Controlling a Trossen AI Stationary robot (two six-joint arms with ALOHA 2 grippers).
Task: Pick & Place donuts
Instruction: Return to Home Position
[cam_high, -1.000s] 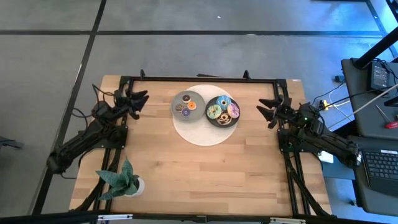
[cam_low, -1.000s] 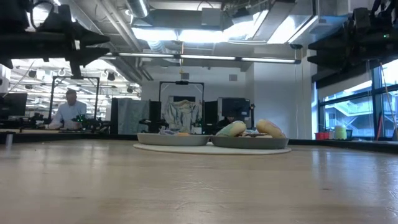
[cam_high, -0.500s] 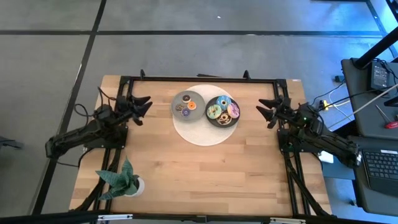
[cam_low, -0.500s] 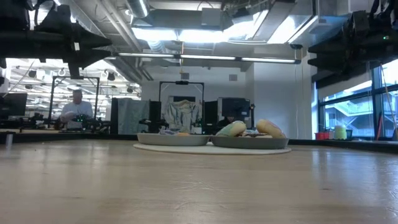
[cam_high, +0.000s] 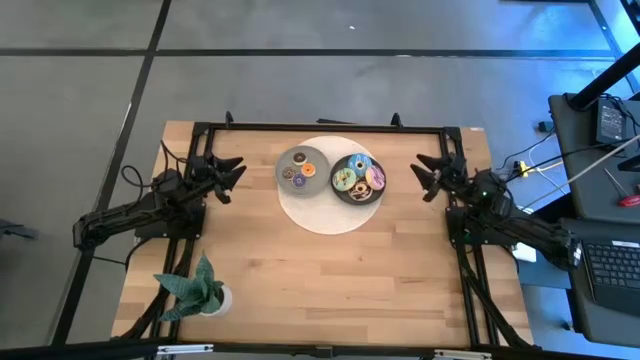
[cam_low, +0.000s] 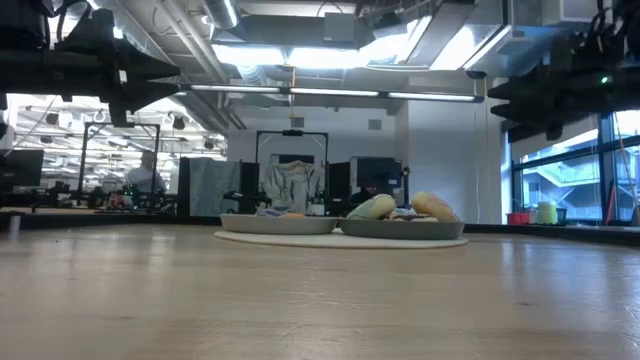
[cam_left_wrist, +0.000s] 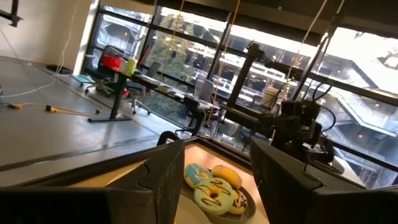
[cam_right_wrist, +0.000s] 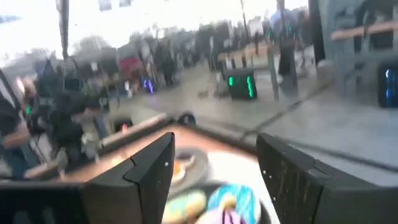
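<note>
Two dark grey plates sit side by side on a round white mat (cam_high: 322, 212) near the table's far edge. The left plate (cam_high: 303, 167) holds several small donuts (cam_high: 298, 171); the right plate (cam_high: 358, 179) is heaped with larger iced donuts (cam_high: 357, 176), blue, green, pink and yellow, also seen in the left wrist view (cam_left_wrist: 213, 187). My left gripper (cam_high: 233, 172) hovers open above the table, left of the plates. My right gripper (cam_high: 421, 173) hovers open, right of the plates. Both point toward the plates.
A green potted plant (cam_high: 195, 288) stands at the table's near left corner. A black frame (cam_high: 320, 127) runs along the far edge and both sides. The bare wooden tabletop (cam_high: 330, 280) stretches in front of the mat. A person moves in the room beyond the table (cam_low: 147, 180).
My left arm has swung so that it lies flatter toward the table's left, and its gripper has shifted slightly toward the near edge and the plates. My right gripper has turned slightly but stayed in about the same place. The donuts and plates have stayed put.
</note>
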